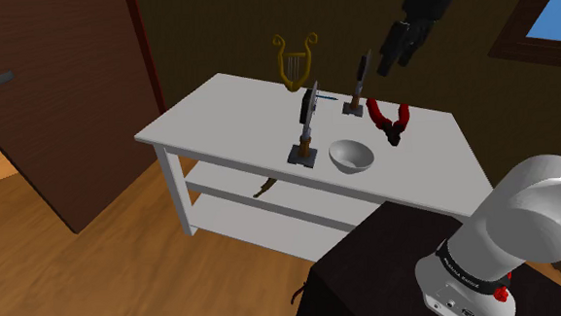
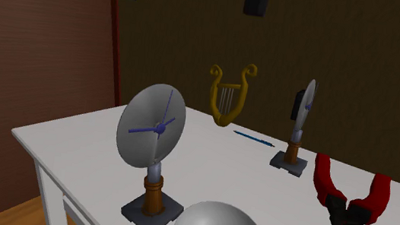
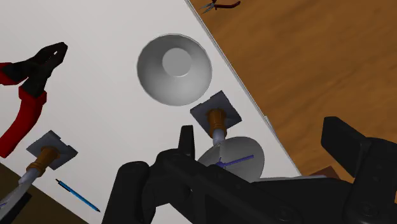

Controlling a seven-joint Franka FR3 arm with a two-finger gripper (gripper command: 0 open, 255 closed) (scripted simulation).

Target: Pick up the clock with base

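jaws apart and empty above white table [image 1: 228,115], one clock with base [image 1: 307,122] beside grey bowl [image 1: 351,156]

High shoulder, low exterior, shared table [image 1: 218,106]

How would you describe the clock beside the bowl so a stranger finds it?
Find the white table. Near its edge sits a grey bowl; the clock stands beside it on a brown stem and square base. The other clock stands farther back, by the red pliers.
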